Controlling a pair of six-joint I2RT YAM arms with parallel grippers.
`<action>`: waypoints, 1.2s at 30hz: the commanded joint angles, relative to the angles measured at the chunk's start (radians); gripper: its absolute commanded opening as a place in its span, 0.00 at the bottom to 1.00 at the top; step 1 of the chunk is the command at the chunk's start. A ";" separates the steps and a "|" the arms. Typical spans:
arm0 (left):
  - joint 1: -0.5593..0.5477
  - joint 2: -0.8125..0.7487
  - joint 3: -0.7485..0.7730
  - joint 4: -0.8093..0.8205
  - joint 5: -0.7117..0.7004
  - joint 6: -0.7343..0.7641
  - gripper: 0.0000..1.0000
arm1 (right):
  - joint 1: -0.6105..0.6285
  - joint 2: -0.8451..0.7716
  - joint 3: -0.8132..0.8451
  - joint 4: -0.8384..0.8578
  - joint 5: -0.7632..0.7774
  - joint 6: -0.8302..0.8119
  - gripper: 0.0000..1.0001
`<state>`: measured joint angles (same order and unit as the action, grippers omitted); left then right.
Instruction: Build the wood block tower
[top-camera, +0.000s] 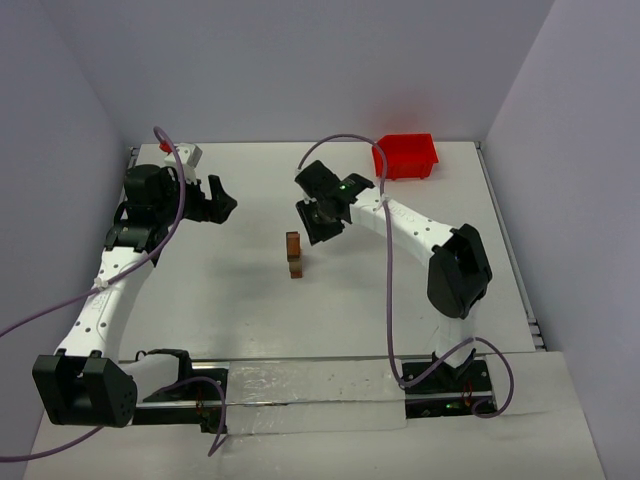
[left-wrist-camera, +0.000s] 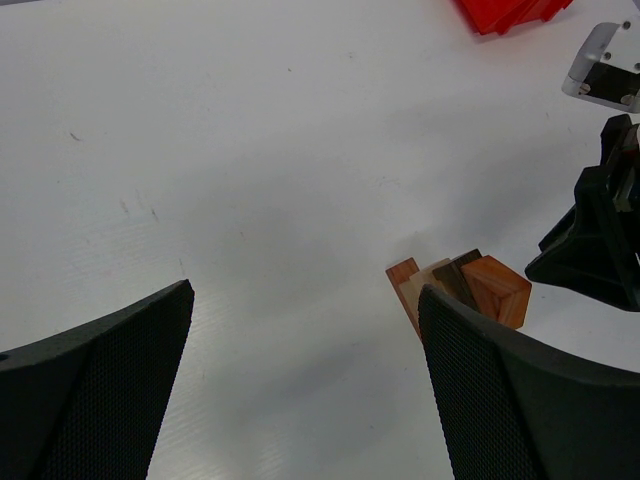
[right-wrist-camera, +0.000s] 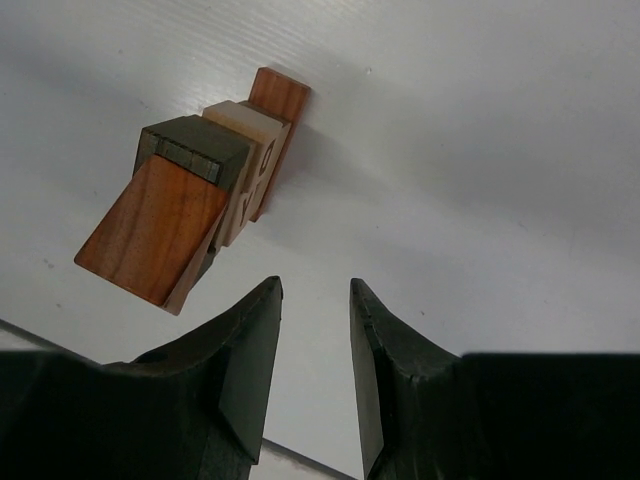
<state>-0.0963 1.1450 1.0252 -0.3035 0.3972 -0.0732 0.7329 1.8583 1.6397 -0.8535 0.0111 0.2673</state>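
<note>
Right wrist: short, mixed-tone tower (right-wrist-camera: 215, 175)

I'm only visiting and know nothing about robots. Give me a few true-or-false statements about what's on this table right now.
1. The tower stands near the middle of the table. True.
2. The right gripper holds a block. False: nothing is between its fingers; it is beside the tower.
3. The red bin sits at the far right of the table. True.
4. The left gripper is shut. False: its jaws stand wide apart, empty.
5. The tower's top block is reddish-brown. True.
</note>
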 joint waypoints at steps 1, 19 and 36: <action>0.005 0.001 0.027 0.015 0.010 0.005 0.99 | -0.011 0.023 0.053 -0.006 -0.070 0.021 0.45; 0.006 0.010 0.022 0.022 0.014 0.003 0.99 | -0.035 0.063 0.087 -0.018 -0.100 0.038 0.57; 0.006 0.012 0.018 0.026 0.015 0.003 0.99 | -0.041 0.073 0.118 -0.029 -0.092 0.040 0.63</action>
<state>-0.0963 1.1561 1.0252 -0.3028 0.3973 -0.0731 0.7017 1.9213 1.7096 -0.8689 -0.0944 0.2985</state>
